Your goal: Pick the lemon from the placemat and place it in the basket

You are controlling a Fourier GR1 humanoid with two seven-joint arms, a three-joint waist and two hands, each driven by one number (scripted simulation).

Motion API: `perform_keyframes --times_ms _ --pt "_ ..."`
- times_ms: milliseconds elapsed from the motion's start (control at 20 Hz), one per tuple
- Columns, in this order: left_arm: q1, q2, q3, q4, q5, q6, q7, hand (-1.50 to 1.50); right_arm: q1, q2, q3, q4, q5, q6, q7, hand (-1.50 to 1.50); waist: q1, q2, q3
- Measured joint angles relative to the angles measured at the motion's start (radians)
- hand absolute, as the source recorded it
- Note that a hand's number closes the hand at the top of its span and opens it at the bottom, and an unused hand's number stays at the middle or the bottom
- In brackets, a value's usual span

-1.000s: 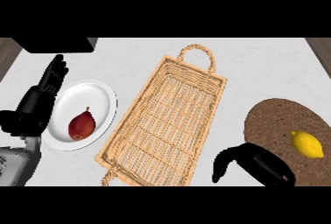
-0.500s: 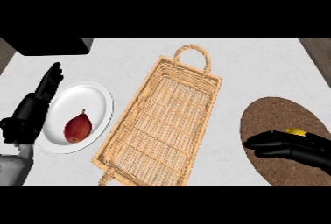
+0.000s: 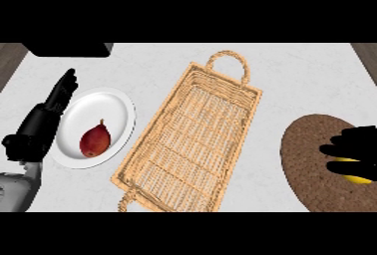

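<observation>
Head view, the only one I have. My right hand (image 3: 355, 149) sits at the far right edge of the view, over the round brown cork-textured placemat (image 3: 313, 164). Its black fingers are stretched out over the small yellow lemon (image 3: 355, 175); only slivers of yellow show below and between the fingers, so most of the fruit is hidden. I read this as no grasp on the lemon yet. The lemon is still on the mat. It lies directly under the hand, over the right part of the placemat.

To the left of the right hand, past a strip of bare pale marbled counter (image 3: 287, 84), lies the long rectangular woven wicker basket (image 3: 191, 144). It is set at a slant, with one loop handle at its far end and another at its near end. Nothing lies inside it. The right hand and the basket are well apart.

My left hand (image 3: 44, 124) shows at the left edge, fingers straight and held together, pointing away from me; it is resting and holds nothing. Just to its right, touching or nearly touching the fingers' side, is the round white plate (image 3: 110, 107). A dark red pear-shaped fruit (image 3: 95, 140) lies on the plate, stem end pointing away. The grey left forearm (image 3: 16, 191) enters at the lower left corner.

A dark block (image 3: 66, 48) sits at the counter's far edge, beyond the left hand's fingertips.
</observation>
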Motion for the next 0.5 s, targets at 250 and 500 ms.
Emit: perform_keyframes --times_ms 250,500 --pt "-0.020 -0.004 0.011 0.011 0.004 -0.024 0.007 0.00 -0.039 -0.068 0.022 0.041 0.117 0.114 -0.071 -1.50 0.006 0.005 0.002" --pt "-0.021 -0.028 0.011 0.028 -0.023 -0.026 -0.012 0.00 -0.082 -0.077 0.086 0.110 0.264 0.116 -0.114 -1.50 0.013 0.007 0.002"
